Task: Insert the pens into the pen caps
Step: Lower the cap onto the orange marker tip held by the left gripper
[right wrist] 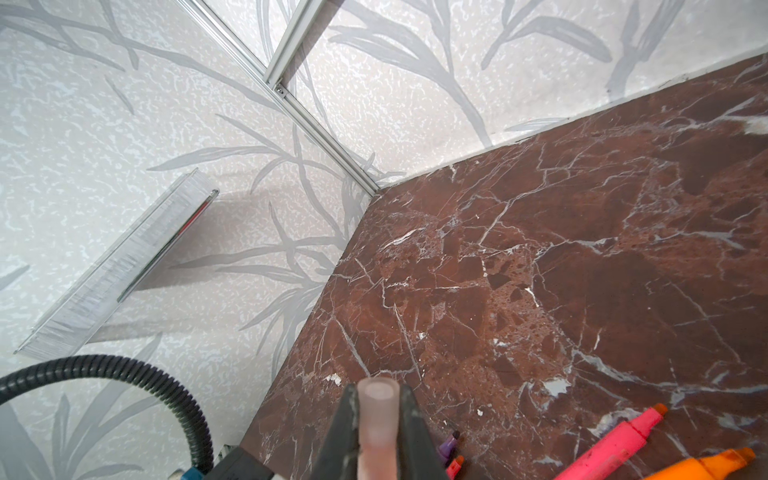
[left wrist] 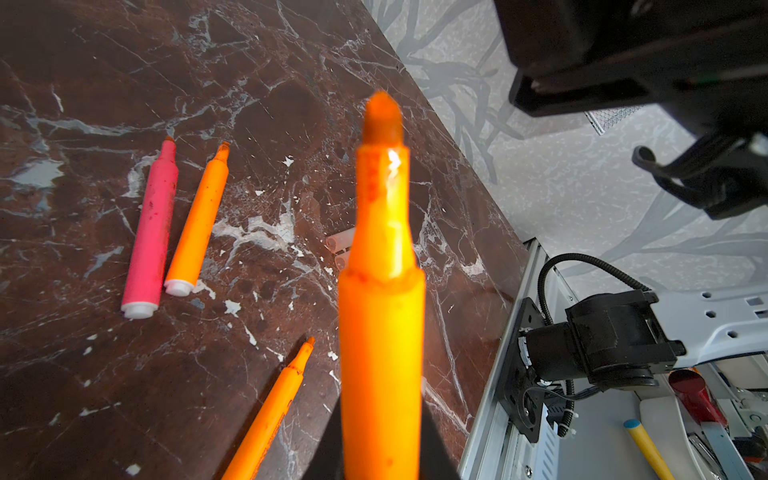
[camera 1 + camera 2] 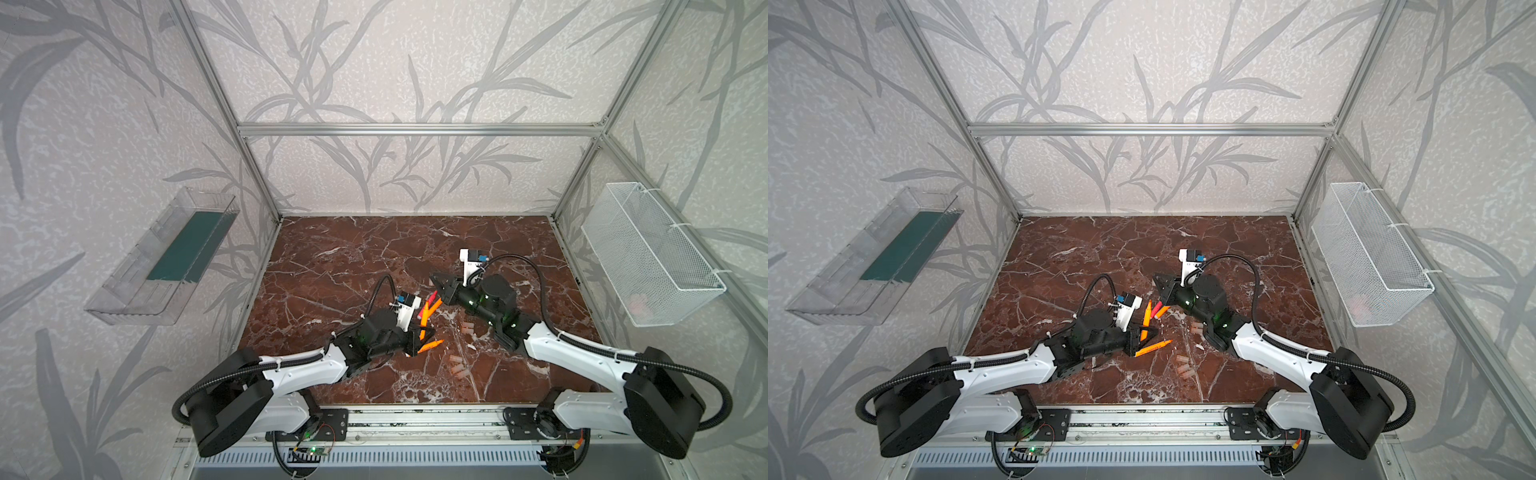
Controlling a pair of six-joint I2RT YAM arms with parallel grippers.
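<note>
My left gripper (image 2: 382,436) (image 3: 417,343) is shut on an orange pen (image 2: 380,291) (image 3: 431,345), whose bare tip points toward the right arm. My right gripper (image 1: 379,395) (image 3: 436,280) is shut on a translucent pen cap (image 1: 378,419), open end outward, hovering above the table behind the pens. Loose on the marble lie a pink pen (image 2: 151,232) (image 3: 432,297) and two orange pens (image 2: 199,220) (image 2: 270,411). A purple tip (image 1: 449,446) shows beside the right jaws. Loose pen caps (image 3: 457,365) (image 3: 467,328) (image 2: 343,249) lie between the arms.
A clear plastic bin (image 3: 166,257) hangs on the left wall. On the right wall hangs a white mesh basket (image 3: 652,253). The aluminium rail (image 3: 415,424) with both arm bases borders the table's front edge.
</note>
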